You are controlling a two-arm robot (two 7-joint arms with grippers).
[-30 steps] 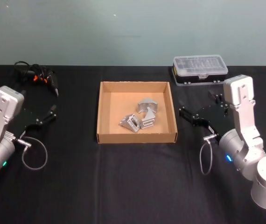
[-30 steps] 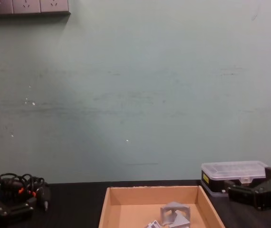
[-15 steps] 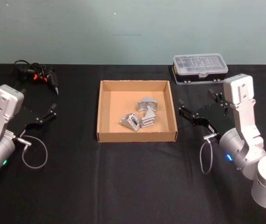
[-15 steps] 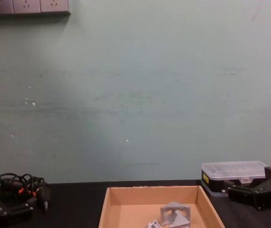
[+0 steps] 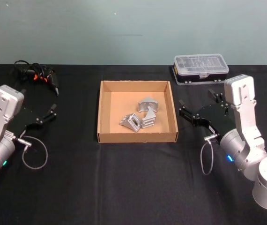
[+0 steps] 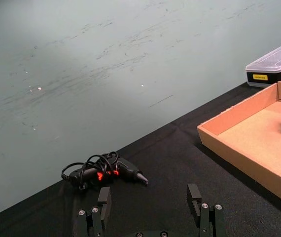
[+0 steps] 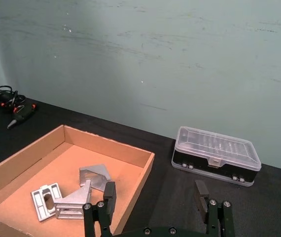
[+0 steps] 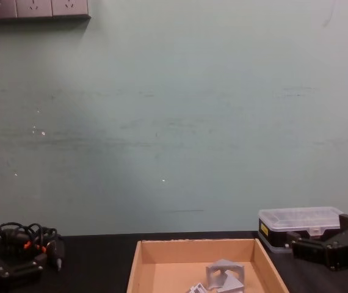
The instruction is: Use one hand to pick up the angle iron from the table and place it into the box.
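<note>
The tan cardboard box (image 5: 106, 112) sits mid-table on the black table (image 5: 133, 187). Three silver angle irons lie inside it: one near the back right (image 5: 148, 103), two close together toward the front (image 5: 131, 123) (image 5: 148, 119). The right wrist view shows them too (image 7: 95, 175). My left gripper (image 5: 45, 116) hovers open and empty left of the box, and shows in its wrist view (image 6: 149, 195). My right gripper (image 5: 195, 106) hovers open and empty just right of the box, and shows in its wrist view (image 7: 155, 190).
A black plastic case with a clear lid (image 5: 200, 69) stands at the back right. A black tool with a coiled cable and orange bits (image 5: 37, 77) lies at the back left. Thin wire loops hang by each arm (image 5: 34, 154) (image 5: 204, 159).
</note>
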